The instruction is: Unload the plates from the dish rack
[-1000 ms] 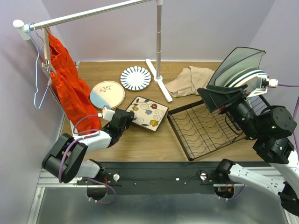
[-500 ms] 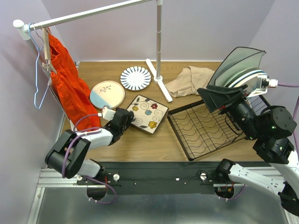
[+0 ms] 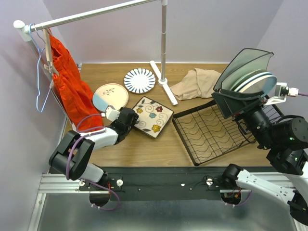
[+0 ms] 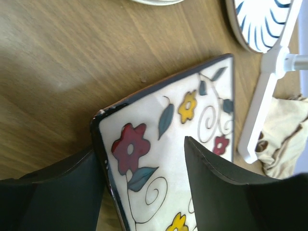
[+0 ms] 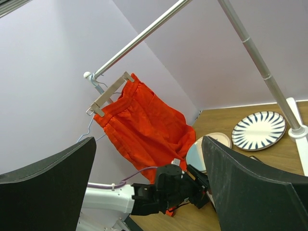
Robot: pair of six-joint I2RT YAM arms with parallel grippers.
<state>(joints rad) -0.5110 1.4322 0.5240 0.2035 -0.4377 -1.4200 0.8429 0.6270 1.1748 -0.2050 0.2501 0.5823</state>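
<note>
A square floral plate [image 3: 153, 115] [image 4: 168, 159] lies flat on the wooden table. My left gripper [image 3: 127, 120] [image 4: 142, 149] is open and straddles the plate's near-left corner, one finger beside the dark rim and the other over the plate face. A striped round plate [image 3: 139, 80] [image 4: 262, 24] and a pink-and-blue round plate [image 3: 110, 97] lie behind it. The black wire dish rack [image 3: 207, 132] sits at the right. Upright plates [image 3: 260, 79] in its slotted part are half hidden by my right gripper [image 3: 224, 91] [image 5: 148, 142], which hangs high, wide open and empty.
A white clothes rail [image 3: 163, 43] stands mid-table on a flat foot [image 3: 164, 89] [image 4: 262, 106], between the striped plate and a beige cloth [image 3: 195, 83]. An orange garment [image 3: 72, 91] [image 5: 144, 125] hangs on a hanger over the table's left edge, next to my left arm.
My left gripper's jaws have spread wider around the floral plate's corner and the left arm has drawn in slightly. The right gripper has shifted a little to the right.
</note>
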